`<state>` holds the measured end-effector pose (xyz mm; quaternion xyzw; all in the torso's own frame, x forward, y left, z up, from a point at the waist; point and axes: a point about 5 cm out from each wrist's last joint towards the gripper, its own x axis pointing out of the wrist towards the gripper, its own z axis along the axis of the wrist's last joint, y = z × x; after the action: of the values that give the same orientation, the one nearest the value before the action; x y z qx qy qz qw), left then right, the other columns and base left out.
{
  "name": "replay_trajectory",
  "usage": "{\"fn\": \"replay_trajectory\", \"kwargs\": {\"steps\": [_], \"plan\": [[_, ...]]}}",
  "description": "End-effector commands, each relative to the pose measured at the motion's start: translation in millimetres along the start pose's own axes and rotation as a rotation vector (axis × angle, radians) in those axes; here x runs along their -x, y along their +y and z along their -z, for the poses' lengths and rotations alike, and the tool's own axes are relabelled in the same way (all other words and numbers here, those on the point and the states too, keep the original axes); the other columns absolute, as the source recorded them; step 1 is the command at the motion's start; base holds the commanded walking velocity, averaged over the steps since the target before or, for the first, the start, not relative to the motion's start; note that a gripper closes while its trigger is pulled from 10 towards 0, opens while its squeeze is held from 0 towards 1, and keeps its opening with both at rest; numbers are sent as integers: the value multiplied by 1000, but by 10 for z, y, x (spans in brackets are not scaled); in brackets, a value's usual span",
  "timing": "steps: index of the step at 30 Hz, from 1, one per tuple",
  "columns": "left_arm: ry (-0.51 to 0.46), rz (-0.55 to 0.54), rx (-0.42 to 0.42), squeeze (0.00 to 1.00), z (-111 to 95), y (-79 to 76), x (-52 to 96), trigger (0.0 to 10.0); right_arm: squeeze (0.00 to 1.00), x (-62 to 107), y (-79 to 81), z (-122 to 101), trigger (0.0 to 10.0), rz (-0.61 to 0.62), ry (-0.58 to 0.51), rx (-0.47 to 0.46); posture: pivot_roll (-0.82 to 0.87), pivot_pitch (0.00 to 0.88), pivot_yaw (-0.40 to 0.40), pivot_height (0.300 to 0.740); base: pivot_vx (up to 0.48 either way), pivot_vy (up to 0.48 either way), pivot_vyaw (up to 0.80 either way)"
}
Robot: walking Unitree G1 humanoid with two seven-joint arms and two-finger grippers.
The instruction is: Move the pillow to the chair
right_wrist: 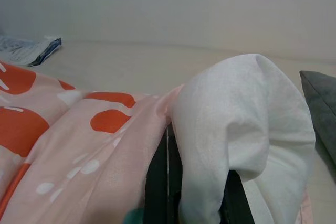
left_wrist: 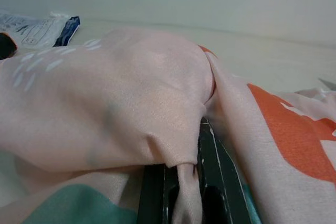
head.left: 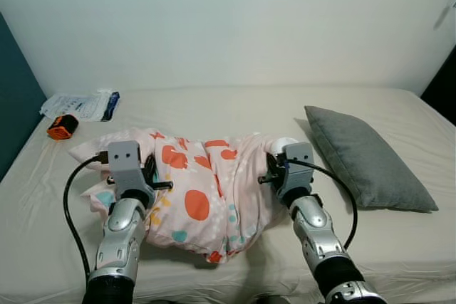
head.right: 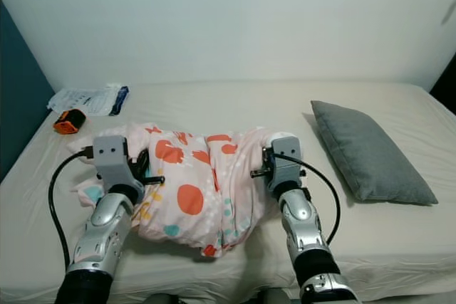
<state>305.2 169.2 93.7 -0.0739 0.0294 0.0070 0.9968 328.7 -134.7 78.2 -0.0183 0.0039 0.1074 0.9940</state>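
Pale walls are backing a wide bed (head.left: 214, 105) covered in a cream sheet, with a dark teal panel along the robot's left. Held up above the near middle of the bed is the pillow (head.left: 203, 194), in a pink case printed with orange blobs, teal patches and small white dashes; the fabric is looking bunched and creased, and a white inner corner is poking out at its right end. Its long axis is running left to right across the robot's front, between the two arms.

The left gripper (left_wrist: 181, 195) is pinching a fold of the pink case at the pillow's left end, its black fingers (left_wrist: 152, 192) standing close together with the cloth caught between them. The right gripper (right_wrist: 191, 195) is clamping the white corner at the right end, fingers (right_wrist: 157, 182) pressing on the fabric.

A grey pillow (head.left: 367, 158) is lying just to the right, apart from the pink one. Near the far left corner are sitting a plastic packet (head.left: 82, 105) and a small orange object (head.left: 63, 127).
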Motion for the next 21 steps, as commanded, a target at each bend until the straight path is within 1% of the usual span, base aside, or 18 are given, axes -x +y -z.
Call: {"fn": "replay_trajectory", "kwargs": {"steps": [1, 4, 10, 15, 19, 21], "plan": [[-24, 52, -19, 0, -36, -92, -16, 10000, 0, -27, 64, -32, 10000, -27, -12, -11, 70, 0, -38, 664, 0, 0, 0], [-26, 58, -19, 0, -43, -104, -23, 10000, 0, -20, 91, -29, 10000, -36, -16, -5, 73, 0, -37, 679, 0, 0, 0], [-20, 58, -19, 0, -30, -98, -14, 10000, 0, 13, 71, -6, 10000, -28, -16, -3, 74, 0, -34, 699, 0, 0, 0], [-26, 62, -13, 0, -36, -106, -9, 10000, 0, 10, 74, -17, 10000, -23, -22, -8, 74, 0, -34, 729, 0, 0, 0], [-38, 67, -14, 0, -55, -104, -5, 10000, 0, 3, 86, -29, 10000, -26, -27, -12, 80, 0, -35, 739, 0, 0, 0], [-41, 64, -12, 0, -59, -63, 9, 10000, 0, -7, 95, -37, 10000, -28, -29, -18, 82, 0, -35, 740, 0, 0, 0]]}}
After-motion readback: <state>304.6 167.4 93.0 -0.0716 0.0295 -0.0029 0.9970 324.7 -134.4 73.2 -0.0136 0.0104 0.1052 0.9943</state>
